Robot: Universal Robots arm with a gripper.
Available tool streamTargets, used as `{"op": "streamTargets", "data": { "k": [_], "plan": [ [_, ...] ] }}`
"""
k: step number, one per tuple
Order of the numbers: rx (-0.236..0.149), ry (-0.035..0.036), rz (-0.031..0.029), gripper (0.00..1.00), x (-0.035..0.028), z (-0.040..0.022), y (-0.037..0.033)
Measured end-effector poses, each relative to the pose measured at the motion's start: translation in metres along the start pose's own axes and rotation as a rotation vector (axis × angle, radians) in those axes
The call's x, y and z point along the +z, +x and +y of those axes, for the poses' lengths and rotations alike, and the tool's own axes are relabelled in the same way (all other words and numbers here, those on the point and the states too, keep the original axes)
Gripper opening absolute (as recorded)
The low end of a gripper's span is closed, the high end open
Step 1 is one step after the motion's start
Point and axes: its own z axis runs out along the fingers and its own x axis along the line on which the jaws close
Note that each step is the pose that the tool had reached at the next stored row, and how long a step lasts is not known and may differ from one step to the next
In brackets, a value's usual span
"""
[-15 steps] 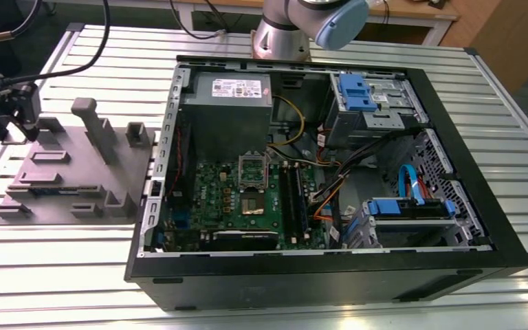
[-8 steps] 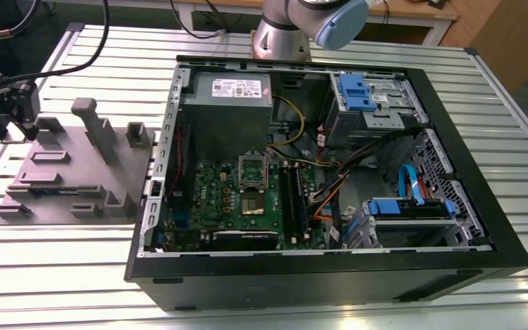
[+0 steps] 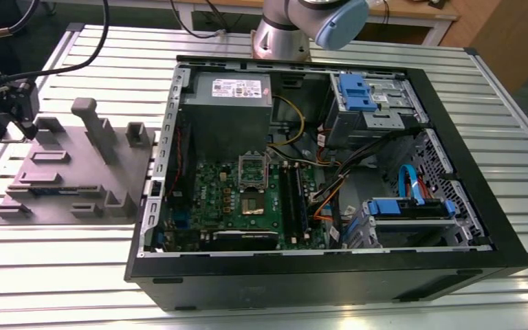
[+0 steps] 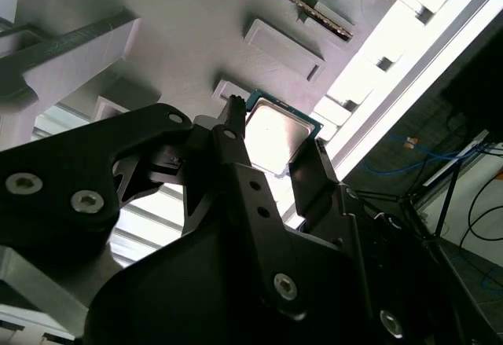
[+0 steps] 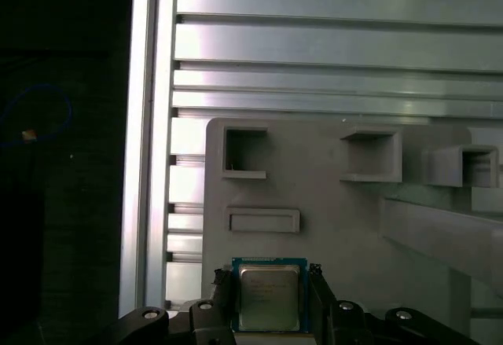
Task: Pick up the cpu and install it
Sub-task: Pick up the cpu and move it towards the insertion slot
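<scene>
In the exterior view we look steeply down from afar on the computer case (image 3: pixel 319 278) and the grey plate (image 3: pixel 62 180). Both wrist views sit close to that plate, sharing the cpu (image 5: pixel 269 298).

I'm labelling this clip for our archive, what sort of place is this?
Probably a robotics lab bench for computer assembly: an open desktop case with its motherboard exposed, a robot arm's base, and a grey fixture plate on a slatted metal table.

Unreadable print on the cpu (image 5: pixel 268 298)
</scene>
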Motion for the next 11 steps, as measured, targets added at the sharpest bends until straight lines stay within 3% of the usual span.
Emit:
{"op": "streamTargets", "data": {
  "k": [11],
  "plan": [
    [0.0,0.0,0.0,0.47,-0.0028,0.0001,0.0]
  ]
}}
